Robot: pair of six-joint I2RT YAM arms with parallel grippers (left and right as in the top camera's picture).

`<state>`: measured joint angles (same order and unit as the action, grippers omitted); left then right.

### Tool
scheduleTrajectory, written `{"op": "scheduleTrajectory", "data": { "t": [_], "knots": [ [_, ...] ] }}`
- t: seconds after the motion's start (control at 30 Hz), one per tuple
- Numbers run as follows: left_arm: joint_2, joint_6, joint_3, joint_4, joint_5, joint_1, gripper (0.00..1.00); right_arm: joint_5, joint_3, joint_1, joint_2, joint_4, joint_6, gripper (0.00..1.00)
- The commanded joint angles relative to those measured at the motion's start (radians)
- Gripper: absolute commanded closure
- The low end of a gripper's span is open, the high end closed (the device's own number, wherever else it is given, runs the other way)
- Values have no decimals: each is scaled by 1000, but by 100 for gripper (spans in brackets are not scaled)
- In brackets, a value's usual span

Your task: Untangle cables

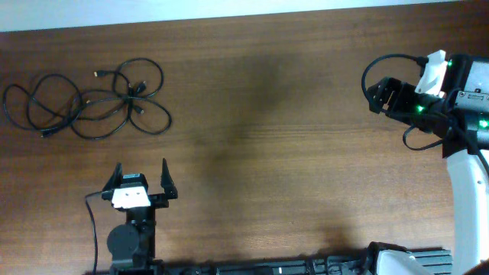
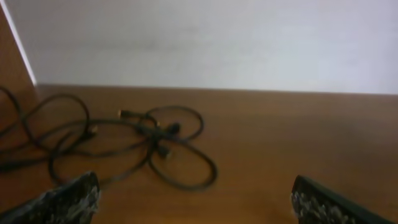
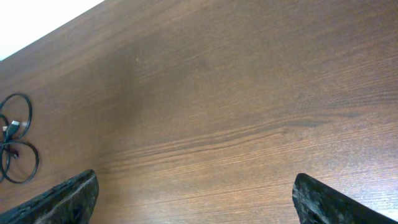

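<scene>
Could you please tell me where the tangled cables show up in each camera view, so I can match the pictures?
Overhead: the cables lie at the upper left of the table.
Left wrist: the cables sit left of centre, ahead on the wood.
Right wrist: only two loops of them show, at the far left edge.
Shared landmark: the twin round loops at the tangle's right end.

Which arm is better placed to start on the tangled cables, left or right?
Left. The left end effector is open and close to the cables, which lie just ahead in its wrist view; the right end effector is far across the table.
</scene>
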<state>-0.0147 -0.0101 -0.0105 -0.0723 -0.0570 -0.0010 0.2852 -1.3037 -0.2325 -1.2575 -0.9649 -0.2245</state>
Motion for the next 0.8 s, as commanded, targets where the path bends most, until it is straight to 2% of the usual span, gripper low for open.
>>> {"op": "scheduleTrajectory", "data": {
  "t": [0.0, 0.77],
  "knots": [
    [10, -27, 2, -8, -19, -3, 1, -9, -20, -5, 8, 0, 10, 1],
    [10, -27, 1, -8, 6, -3, 1, -9, -20, -5, 8, 0, 10, 1]
  ]
}}
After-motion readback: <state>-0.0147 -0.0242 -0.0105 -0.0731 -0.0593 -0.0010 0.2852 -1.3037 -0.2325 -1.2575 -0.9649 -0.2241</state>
